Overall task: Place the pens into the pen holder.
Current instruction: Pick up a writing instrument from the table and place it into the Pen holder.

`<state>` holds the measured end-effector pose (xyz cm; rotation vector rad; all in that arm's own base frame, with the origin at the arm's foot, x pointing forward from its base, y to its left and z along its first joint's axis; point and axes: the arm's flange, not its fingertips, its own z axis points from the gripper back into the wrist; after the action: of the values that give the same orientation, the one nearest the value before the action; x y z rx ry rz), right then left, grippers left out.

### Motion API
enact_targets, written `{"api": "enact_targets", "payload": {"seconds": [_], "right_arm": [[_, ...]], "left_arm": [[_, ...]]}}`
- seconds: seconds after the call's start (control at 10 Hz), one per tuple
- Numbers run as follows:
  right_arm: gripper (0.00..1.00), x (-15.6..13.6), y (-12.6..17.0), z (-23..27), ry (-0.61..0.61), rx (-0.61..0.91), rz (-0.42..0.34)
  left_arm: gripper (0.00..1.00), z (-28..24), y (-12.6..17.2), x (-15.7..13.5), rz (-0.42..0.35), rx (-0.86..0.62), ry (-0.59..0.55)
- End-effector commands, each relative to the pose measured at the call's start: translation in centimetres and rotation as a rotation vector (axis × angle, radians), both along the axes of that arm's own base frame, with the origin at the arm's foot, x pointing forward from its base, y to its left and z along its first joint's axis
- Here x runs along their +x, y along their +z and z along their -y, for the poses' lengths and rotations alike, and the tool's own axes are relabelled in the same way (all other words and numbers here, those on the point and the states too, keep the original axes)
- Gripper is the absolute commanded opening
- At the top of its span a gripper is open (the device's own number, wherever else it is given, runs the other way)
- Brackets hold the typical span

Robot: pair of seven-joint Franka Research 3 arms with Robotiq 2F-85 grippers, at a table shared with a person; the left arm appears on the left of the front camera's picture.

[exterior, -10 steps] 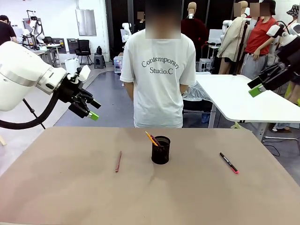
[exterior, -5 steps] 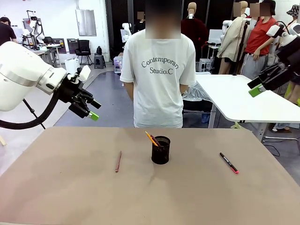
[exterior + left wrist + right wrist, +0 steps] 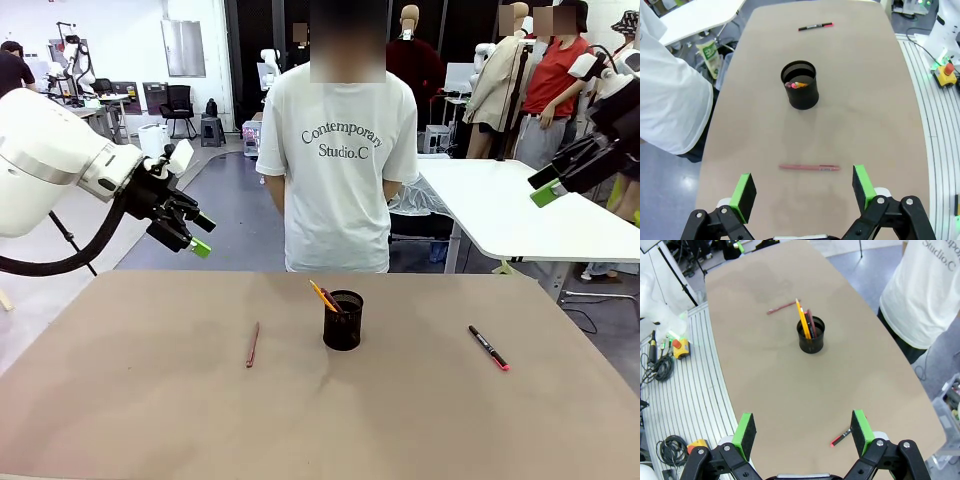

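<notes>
The black mesh pen holder (image 3: 343, 322) stands mid-table, and a yellow pencil (image 3: 322, 295) leans in it beside a dark red stick (image 3: 811, 323). To its left a reddish-brown pen (image 3: 253, 344) lies flat on the table, and to its right lies a black marker (image 3: 489, 347) with a pink end. My left gripper (image 3: 198, 235) hangs open and empty above the table's far left corner. My right gripper (image 3: 546, 185) is open and empty, high off the far right side. The left wrist view shows that gripper (image 3: 804, 189) above the pen (image 3: 809, 167), with the holder (image 3: 800, 86) beyond. In the right wrist view the marker (image 3: 841, 438) lies just inside one finger of the gripper (image 3: 803, 429).
A person in a white T-shirt (image 3: 340, 170) stands at the far edge, just behind the holder, hands out of sight. A white table (image 3: 500, 210) stands beyond at the right. The brown table (image 3: 320, 420) is bare near the front edge.
</notes>
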<state>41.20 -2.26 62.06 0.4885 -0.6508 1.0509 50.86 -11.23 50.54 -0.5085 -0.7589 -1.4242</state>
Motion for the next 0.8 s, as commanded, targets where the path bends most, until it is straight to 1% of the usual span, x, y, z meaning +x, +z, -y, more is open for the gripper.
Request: {"api": "enact_targets", "payload": {"seconds": [0.0,0.1,0.2,0.3,0.5,0.6,0.7], "right_arm": [[1.0,0.0,0.0,0.0,0.0,0.0,0.0],[1.0,0.8,-0.4,-1.7,-0.032,-0.032,-0.015],[1.0,1.2,-1.2,-3.3,-0.123,-0.105,-0.042],[1.0,2.0,-2.0,-4.9,-0.171,-0.205,-0.074],[1.0,2.8,-3.7,-7.4,-0.251,-0.346,-0.104],[1.0,3.7,-5.1,-7.9,-0.292,-0.412,-0.147],[1.0,4.6,-7.6,-8.3,-0.37,-0.423,-0.21]], "left_arm": [[1.0,0.0,0.4,0.1,-0.007,0.012,0.009],[1.0,0.0,0.4,0.1,-0.007,0.012,0.009],[1.0,0.0,0.4,0.1,-0.007,0.012,0.009],[1.0,0.0,0.4,0.1,-0.007,0.012,0.009],[1.0,0.0,0.4,0.1,-0.007,0.012,0.009],[1.0,0.0,0.4,0.1,-0.007,0.012,0.009],[1.0,0.0,0.4,0.1,-0.007,0.012,0.009]]}}
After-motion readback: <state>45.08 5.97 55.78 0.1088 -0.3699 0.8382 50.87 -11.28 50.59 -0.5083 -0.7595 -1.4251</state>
